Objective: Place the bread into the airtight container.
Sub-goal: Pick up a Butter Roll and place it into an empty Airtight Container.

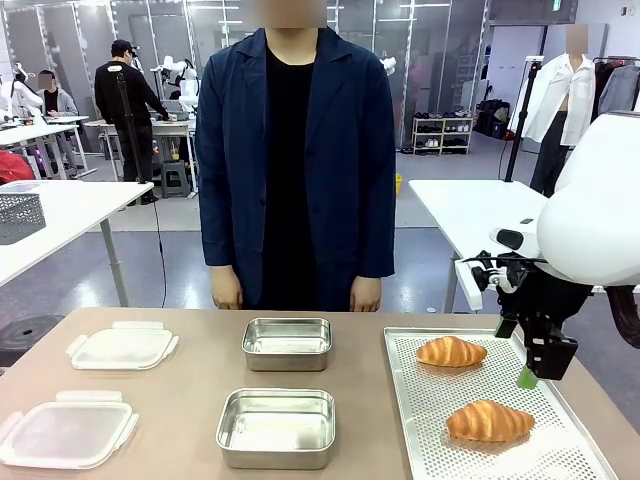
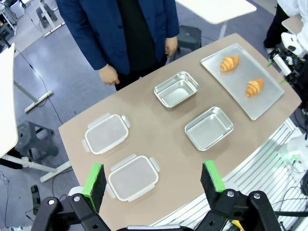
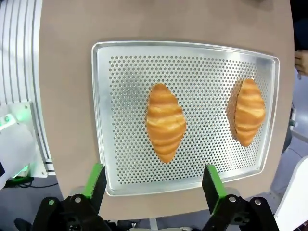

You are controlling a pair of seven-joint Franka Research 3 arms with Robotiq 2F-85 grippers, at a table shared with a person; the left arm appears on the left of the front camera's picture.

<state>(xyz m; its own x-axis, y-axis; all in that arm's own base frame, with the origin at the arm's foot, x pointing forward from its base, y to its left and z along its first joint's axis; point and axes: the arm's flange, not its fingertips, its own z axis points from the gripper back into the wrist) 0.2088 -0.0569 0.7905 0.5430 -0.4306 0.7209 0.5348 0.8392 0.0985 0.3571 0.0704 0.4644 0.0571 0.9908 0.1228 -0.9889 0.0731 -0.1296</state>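
Observation:
Two golden croissants lie on a perforated metal tray at the table's right: the far one and the near one. Two open steel containers stand mid-table, one farther and one nearer. My right gripper hangs open above the tray's right side, over the near croissant and apart from it. High above the table's left end, my left gripper is open and holds nothing.
Two clear plastic lids lie at the table's left. A person in a dark blue jacket stands at the far edge, hands down by their sides. Bare tabletop lies between the lids, containers and tray.

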